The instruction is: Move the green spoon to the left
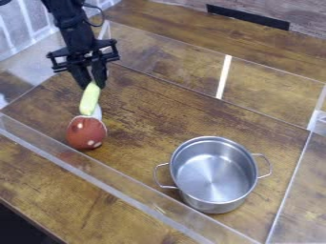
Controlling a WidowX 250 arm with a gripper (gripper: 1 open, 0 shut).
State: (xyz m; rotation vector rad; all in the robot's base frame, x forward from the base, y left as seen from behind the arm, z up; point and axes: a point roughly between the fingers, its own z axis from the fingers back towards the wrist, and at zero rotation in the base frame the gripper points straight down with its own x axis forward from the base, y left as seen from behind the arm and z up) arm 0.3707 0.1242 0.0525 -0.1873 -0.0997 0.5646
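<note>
From my station I read the step in hand as settling the green spoon at its left-hand resting place and letting go. Near to far, I record the following. The shiny pot (214, 174) stands upright at the near right, well apart from the work. At the left, the red-brown toy (86, 132) sits just nearer than the spoon; I cannot tell whether the two touch. The green spoon (91, 99) lies just beyond it, at the left of the scene, its pale handle running up to the fingers (87, 84). These appear clenched on the handle's far end, under the dark gripper body.

To do this well, I judge that I should lower gently, keep the spoon off the toy, part the fingers only once the handle is supported, then lift straight up. A sideways exit could drag the spoon or roll the toy.

The worktop (166, 114) is brown wood-grain, with a clear strip along its near left side and a white mark right of centre. A dark slatted object (250, 12) lies at the far edge.
</note>
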